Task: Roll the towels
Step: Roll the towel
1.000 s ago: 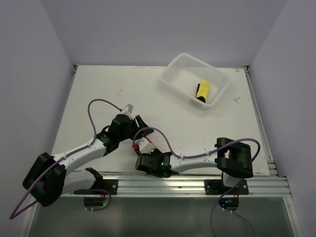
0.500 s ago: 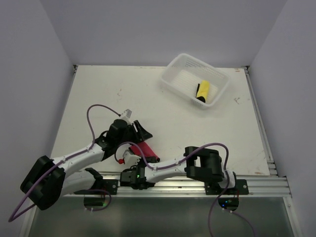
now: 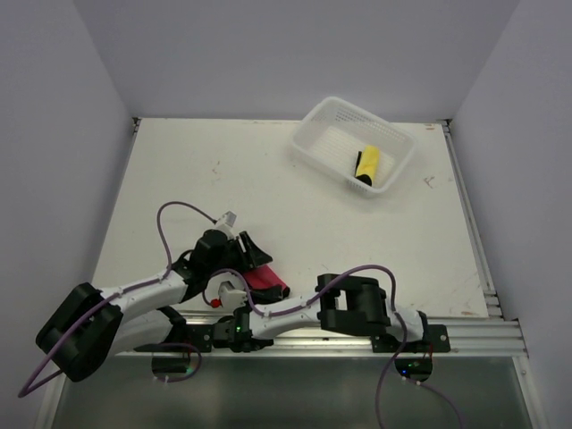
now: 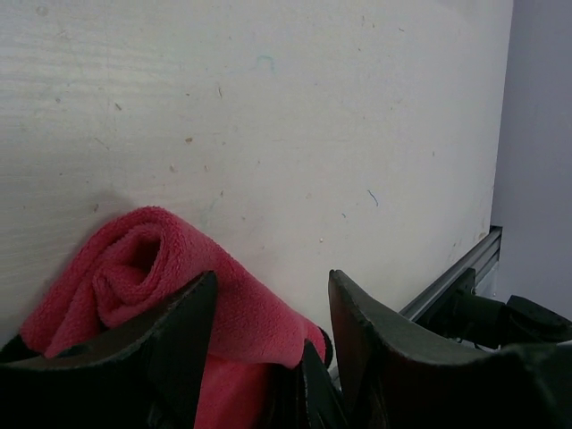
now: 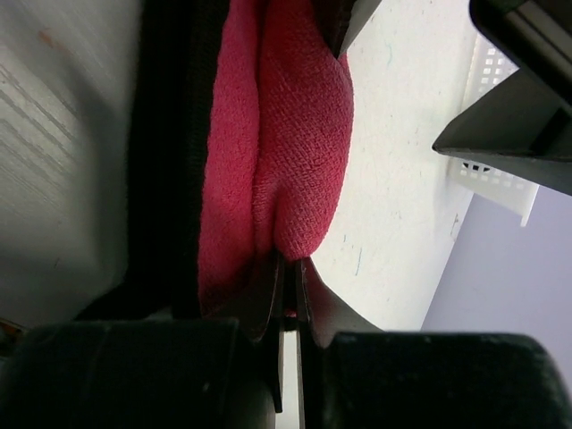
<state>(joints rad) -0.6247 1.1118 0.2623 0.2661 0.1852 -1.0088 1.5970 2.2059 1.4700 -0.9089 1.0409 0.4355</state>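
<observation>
A red towel lay partly between the open jaws of the left gripper, while the right gripper pinched its edge.

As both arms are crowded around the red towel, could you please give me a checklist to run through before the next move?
1. Red towel rolled: not fully, a flap still lies beside the coil.
2. Right gripper holding the towel: ok, shut on it.
3. Left gripper released: ok, open, with the towel between its fingers.
4. Towel's other end tidy: cannot tell, hidden by the arms.
5. Basket has room: ok, only a yellow towel lies in it.
</observation>
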